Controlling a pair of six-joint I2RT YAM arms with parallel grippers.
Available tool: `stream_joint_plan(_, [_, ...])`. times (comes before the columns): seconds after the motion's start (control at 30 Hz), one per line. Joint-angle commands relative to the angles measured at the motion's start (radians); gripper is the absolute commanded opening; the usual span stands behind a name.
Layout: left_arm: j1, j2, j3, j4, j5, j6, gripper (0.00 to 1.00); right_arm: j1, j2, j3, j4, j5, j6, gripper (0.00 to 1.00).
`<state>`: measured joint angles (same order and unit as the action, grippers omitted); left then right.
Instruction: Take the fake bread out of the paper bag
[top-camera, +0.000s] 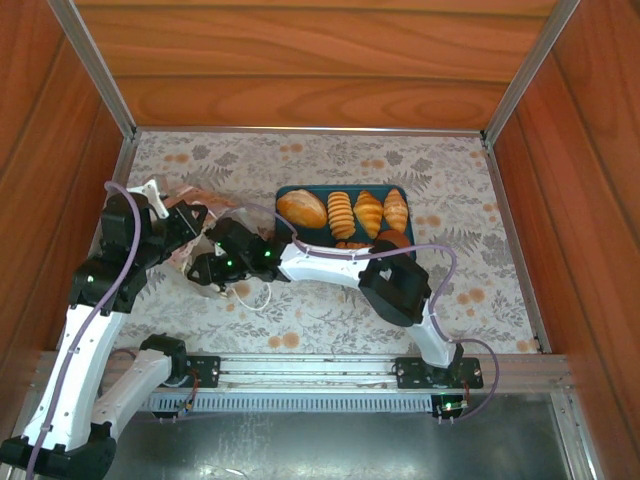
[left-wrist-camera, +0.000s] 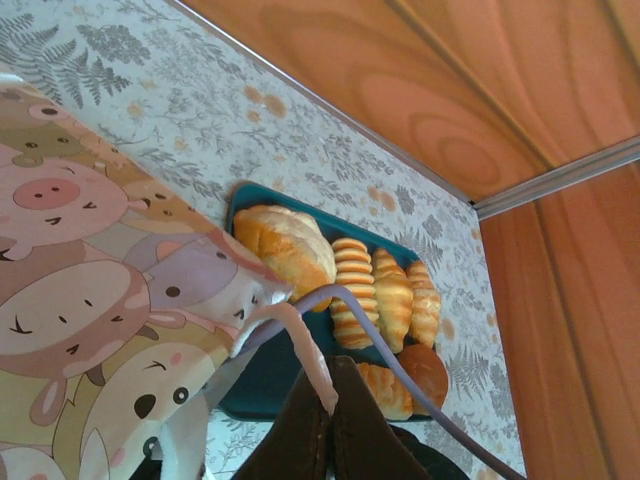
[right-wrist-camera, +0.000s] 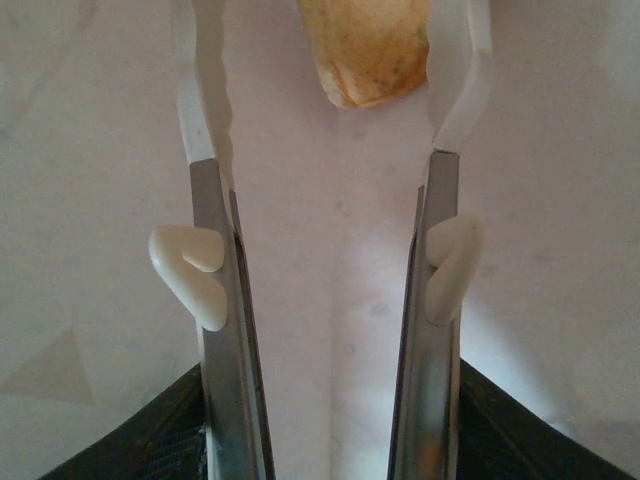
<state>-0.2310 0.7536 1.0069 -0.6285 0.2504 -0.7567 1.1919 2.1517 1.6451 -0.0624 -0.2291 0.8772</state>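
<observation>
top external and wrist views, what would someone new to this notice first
A teal tray at the back middle of the floral table carries a row of golden fake bread. To its left is the paper bag, printed with cartoon pigs, its cord handle pinched in the shut left pincer. The right pincer is pushed into the bag's white interior, open, with one more pastry just beyond its tips.
</observation>
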Motion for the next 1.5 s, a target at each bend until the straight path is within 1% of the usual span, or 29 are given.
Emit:
stream_joint_plan(0.0, [0.002,0.001,0.025,0.015,0.035,0.005,0.0,0.006,0.053,0.075,0.026,-0.062,-0.001,0.57])
stream_joint_plan(0.2, [0.002,0.018,0.03,0.021,0.052,0.013,0.0,0.005,0.13,0.153,-0.02,-0.112,0.015,0.59])
stream_joint_plan(0.3, [0.001,0.017,0.031,0.026,0.05,0.013,0.0,0.005,0.14,0.161,-0.034,-0.111,0.024,0.58])
stream_joint_plan(0.37, [0.002,0.016,0.026,0.038,0.046,0.011,0.0,0.005,0.136,0.157,-0.041,-0.098,0.025,0.57])
stream_joint_plan(0.5, [0.001,0.038,0.03,0.062,0.055,0.01,0.0,0.005,0.122,0.138,-0.064,-0.048,0.034,0.51])
stream_joint_plan(0.7, [0.001,0.07,0.024,0.084,0.043,0.005,0.0,0.003,0.104,0.13,-0.068,-0.014,0.049,0.47])
stream_joint_plan(0.8, [-0.004,0.077,0.013,0.087,0.053,-0.02,0.0,0.003,0.084,0.088,-0.034,-0.007,0.072,0.45])
stream_joint_plan(0.93, [-0.005,0.065,-0.008,0.094,0.027,-0.028,0.0,0.002,0.069,0.046,-0.008,0.003,0.081,0.44])
stream_joint_plan(1.03, [-0.007,0.069,-0.012,0.1,0.038,-0.035,0.0,0.002,0.059,0.019,0.015,0.002,0.09,0.43])
stream_joint_plan(1.17, [-0.007,0.065,-0.018,0.102,0.025,-0.031,0.0,0.002,0.044,0.023,0.001,0.01,0.073,0.4])
stream_joint_plan(1.47, [-0.007,0.081,-0.018,0.104,0.017,-0.012,0.0,0.002,-0.004,-0.005,-0.035,0.07,0.051,0.4])
